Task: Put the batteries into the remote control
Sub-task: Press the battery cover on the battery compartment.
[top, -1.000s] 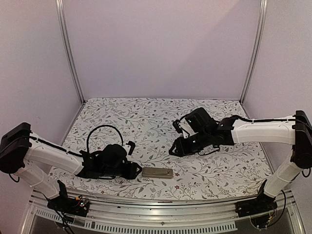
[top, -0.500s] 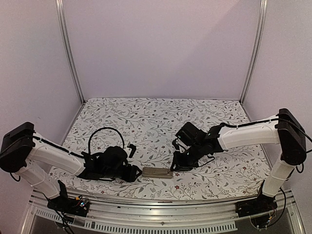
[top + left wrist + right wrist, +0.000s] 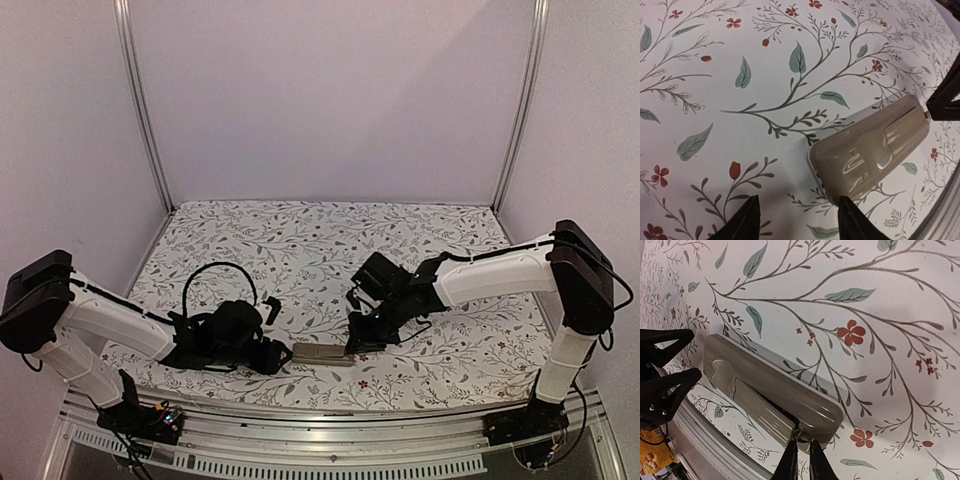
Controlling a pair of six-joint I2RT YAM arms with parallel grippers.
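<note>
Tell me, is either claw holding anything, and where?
The right gripper seems to hold nothing, its tips at the remote control's end edge; the left gripper holds nothing.

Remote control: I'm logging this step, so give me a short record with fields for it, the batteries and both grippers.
remote control: lying flat on the floral cloth near the front edge, grey-tan underside up
left gripper: open, low at one end of the remote; contact unclear
right gripper: nearly shut, tips at the opposite end's edge; whether it pinches anything is unclear
batteries: none visible in any view
</note>
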